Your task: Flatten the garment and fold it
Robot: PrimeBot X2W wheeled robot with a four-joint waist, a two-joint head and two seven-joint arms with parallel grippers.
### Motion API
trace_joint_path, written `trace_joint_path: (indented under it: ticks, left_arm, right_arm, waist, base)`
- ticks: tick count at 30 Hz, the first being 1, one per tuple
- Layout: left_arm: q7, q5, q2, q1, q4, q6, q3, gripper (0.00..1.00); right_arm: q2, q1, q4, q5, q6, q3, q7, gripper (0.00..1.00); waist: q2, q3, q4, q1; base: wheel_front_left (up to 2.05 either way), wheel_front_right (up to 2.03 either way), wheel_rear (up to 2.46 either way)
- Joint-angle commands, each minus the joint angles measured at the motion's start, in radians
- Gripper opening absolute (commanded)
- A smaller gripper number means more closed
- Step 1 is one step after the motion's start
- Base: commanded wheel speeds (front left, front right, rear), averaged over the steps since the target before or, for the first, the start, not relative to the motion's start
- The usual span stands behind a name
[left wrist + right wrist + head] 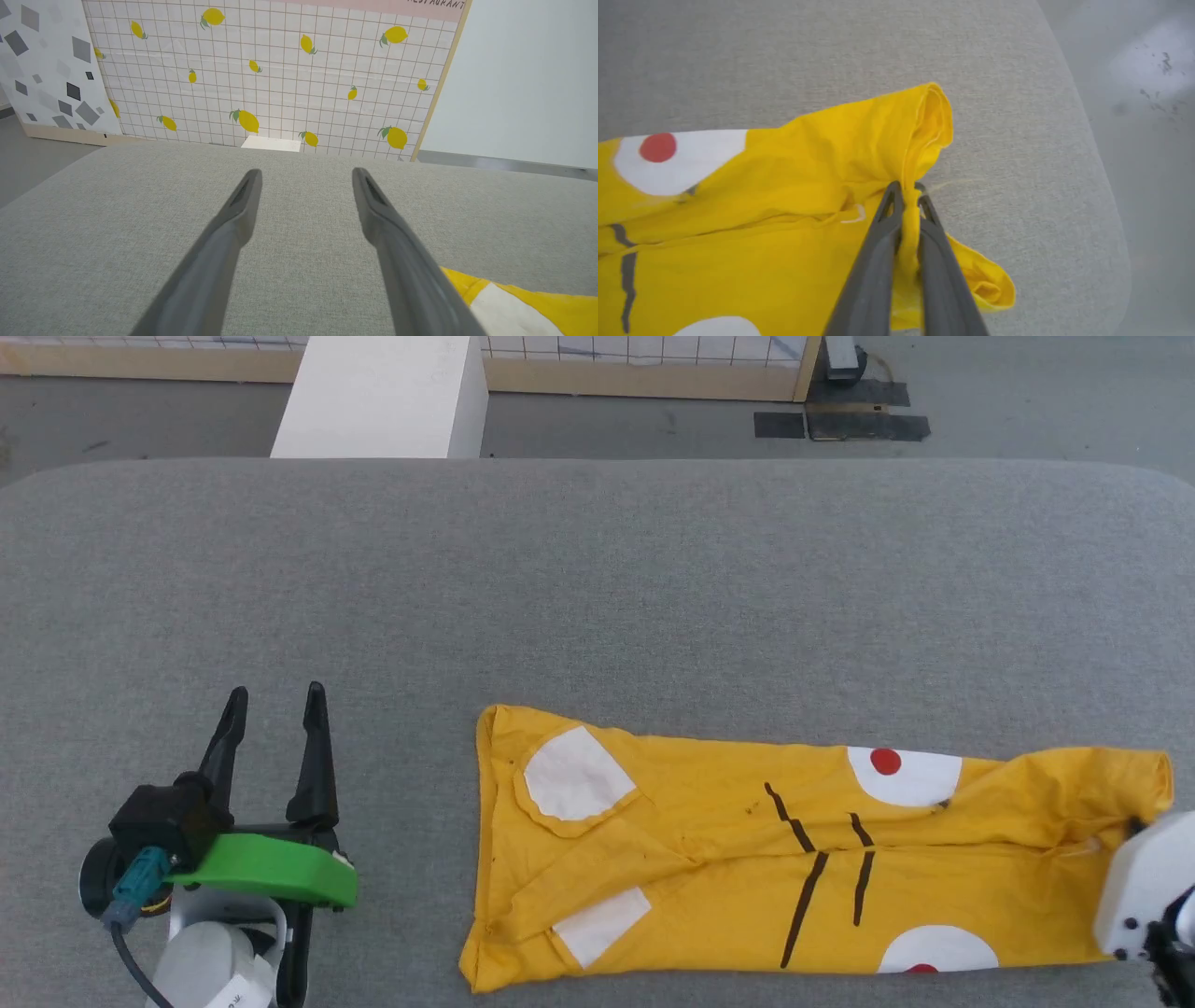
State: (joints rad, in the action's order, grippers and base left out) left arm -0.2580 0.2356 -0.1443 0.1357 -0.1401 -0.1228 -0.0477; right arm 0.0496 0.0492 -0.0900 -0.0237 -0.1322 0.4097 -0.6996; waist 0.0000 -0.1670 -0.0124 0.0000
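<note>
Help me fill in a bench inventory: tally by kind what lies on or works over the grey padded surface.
garment, yellow: 1
pincers: 2 (left pincer open over bare surface; right pincer shut on the garment's edge)
Total: 3

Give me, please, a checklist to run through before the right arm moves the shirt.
1. Right gripper shut on the shirt at its end: ok.
2. Number of layers pinched: cannot tell.
3. Left gripper open and apart from the shirt: ok.
4. Shirt flat: not ok, creases run along its middle.
5. Held end above the table, short of its edge: ok.
</note>
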Motion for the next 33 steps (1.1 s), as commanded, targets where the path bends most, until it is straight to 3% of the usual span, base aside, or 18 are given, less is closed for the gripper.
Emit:
trace_joint_path:
  ticks: [1, 5, 9, 13, 18, 22, 33]
  left_arm:
    - [-0.004, -0.004, 0.004, 0.006, -0.001, -0.006, -0.003, 1.0]
    - [-0.004, -0.008, 0.002, 0.0, -0.003, -0.007, 0.002, 1.0]
    - [-0.004, -0.009, 0.002, 0.004, -0.008, -0.007, 0.012, 1.0]
    - [-0.004, -0.007, 0.003, 0.011, -0.01, -0.008, 0.02, 1.0]
    - [-0.004, 0.002, 0.004, 0.024, -0.012, -0.008, 0.04, 1.0]
    - [-0.004, 0.008, 0.007, 0.039, -0.013, -0.008, 0.057, 1.0]
    - [-0.004, 0.015, 0.018, 0.068, -0.024, -0.008, 0.071, 1.0]
  right_arm:
    - [0.001, -0.021, -0.047, 0.033, 0.002, -0.034, -0.033, 0.0]
    - [0.001, -0.057, -0.232, 0.14, 0.002, -0.172, -0.133, 0.0]
    - [0.001, -0.062, -0.401, 0.161, 0.002, -0.366, -0.199, 0.0]
    - [0.009, 0.002, -0.44, 0.152, 0.002, -0.589, -0.219, 0.0]
    - [0.015, 0.133, -0.315, 0.159, 0.002, -0.809, -0.188, 0.0]
    - [0.009, 0.221, -0.163, 0.192, 0.002, -0.928, -0.133, 0.0]
    - [0.001, 0.384, 0.208, 0.298, 0.002, -1.084, 0.019, 0.0]
  waist:
    - [0.0, 0.004, -0.002, 0.0]
    - [0.0, 0.013, -0.006, 0.0]
    - [0.0, 0.019, -0.019, 0.0]
    - [0.0, 0.018, -0.031, 0.0]
    - [0.0, 0.005, -0.057, 0.0]
    - [0.0, -0.016, -0.083, 0.0]
    - [0.0, -0.071, -0.124, 0.0]
  base:
    - [0.0, 0.0, 0.0]
    - [0.0, 0.0, 0.0]
    - [0.0, 0.0, 0.0]
    - [0.0, 0.0, 0.0]
    - [0.0, 0.0, 0.0]
    - [0.0, 0.0, 0.0]
    - [0.0, 0.0, 0.0]
